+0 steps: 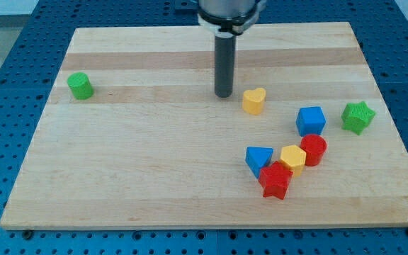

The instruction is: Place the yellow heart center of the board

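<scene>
The yellow heart point(254, 100) lies on the wooden board point(154, 163), a little right of the board's middle and towards the view's top. My tip point(224, 94) stands just to the heart's left, a small gap away and not touching it. The dark rod rises straight up from the tip to the arm at the view's top edge.
A green cylinder point(81, 86) sits at the far left. A blue cube point(311, 120) and a green star point(358, 117) lie to the right. Below them cluster a blue triangular block point(258, 159), a yellow hexagon point(293, 159), a red cylinder point(314, 149) and a red star point(275, 180).
</scene>
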You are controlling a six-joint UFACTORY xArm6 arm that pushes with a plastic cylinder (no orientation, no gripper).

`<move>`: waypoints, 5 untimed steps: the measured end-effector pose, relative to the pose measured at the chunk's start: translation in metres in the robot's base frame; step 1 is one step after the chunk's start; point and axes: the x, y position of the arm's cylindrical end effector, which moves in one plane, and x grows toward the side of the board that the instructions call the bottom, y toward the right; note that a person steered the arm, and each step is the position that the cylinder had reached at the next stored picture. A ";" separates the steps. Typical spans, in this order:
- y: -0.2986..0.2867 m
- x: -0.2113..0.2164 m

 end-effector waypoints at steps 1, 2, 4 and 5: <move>0.050 -0.008; 0.112 -0.009; 0.108 0.019; 0.096 0.019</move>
